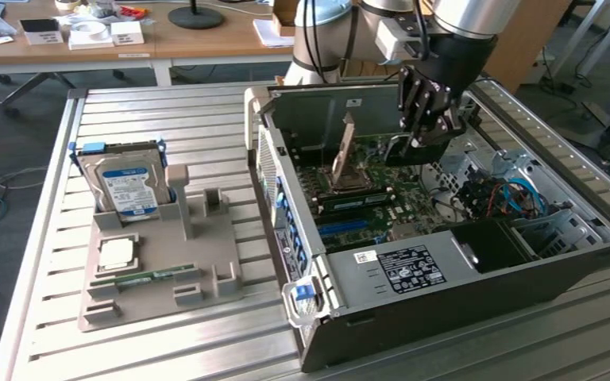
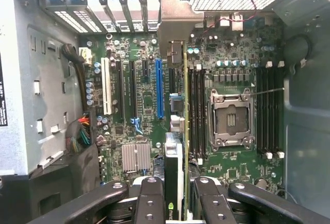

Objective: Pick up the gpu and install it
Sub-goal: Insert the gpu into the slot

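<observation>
My gripper (image 1: 434, 136) hangs inside the open computer case (image 1: 559, 262), shut on the gpu (image 1: 406, 151), whose dark face shows just below the fingers. In the wrist view the gpu (image 2: 174, 157) appears edge-on between the black fingers (image 2: 149, 203), running from my gripper (image 2: 176, 195) to its metal bracket (image 2: 178, 13) near the case's slot wall. It lies over the motherboard (image 2: 144, 95), between the blue slot (image 2: 159, 87) and the memory slots (image 2: 195, 105). Whether its lower edge touches the board I cannot tell.
The open CPU socket (image 2: 232, 118) lies beside the card, and the card's tan metal bracket stands upright. On the exterior view's left, a grey holder (image 1: 194, 230) carries a hard drive (image 1: 125, 186), a CPU chip (image 1: 115, 252) and a memory stick (image 1: 143, 278). Cables (image 1: 507, 198) crowd the case's far corner.
</observation>
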Controlling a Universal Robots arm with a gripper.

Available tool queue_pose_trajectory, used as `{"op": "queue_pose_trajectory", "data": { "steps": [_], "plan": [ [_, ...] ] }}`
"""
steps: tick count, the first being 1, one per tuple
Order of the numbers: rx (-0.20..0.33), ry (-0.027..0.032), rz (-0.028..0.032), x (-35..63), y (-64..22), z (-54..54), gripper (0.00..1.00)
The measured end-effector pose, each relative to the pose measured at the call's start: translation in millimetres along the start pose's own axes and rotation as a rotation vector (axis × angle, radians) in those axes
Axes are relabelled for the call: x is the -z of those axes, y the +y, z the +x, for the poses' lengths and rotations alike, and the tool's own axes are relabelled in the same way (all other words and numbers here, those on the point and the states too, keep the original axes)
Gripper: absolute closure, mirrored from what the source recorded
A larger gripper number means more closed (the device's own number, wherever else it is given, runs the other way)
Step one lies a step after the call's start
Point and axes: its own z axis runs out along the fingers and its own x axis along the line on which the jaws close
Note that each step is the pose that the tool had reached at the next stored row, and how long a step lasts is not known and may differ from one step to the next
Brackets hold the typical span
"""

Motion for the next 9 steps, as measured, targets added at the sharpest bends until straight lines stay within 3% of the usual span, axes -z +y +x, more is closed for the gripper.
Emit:
{"op": "queue_pose_trajectory", "data": {
  "steps": [9],
  "plan": [
    [0.001,0.0000,0.0000,-1.5,1.6,0.2,0.73]
  ]
}}
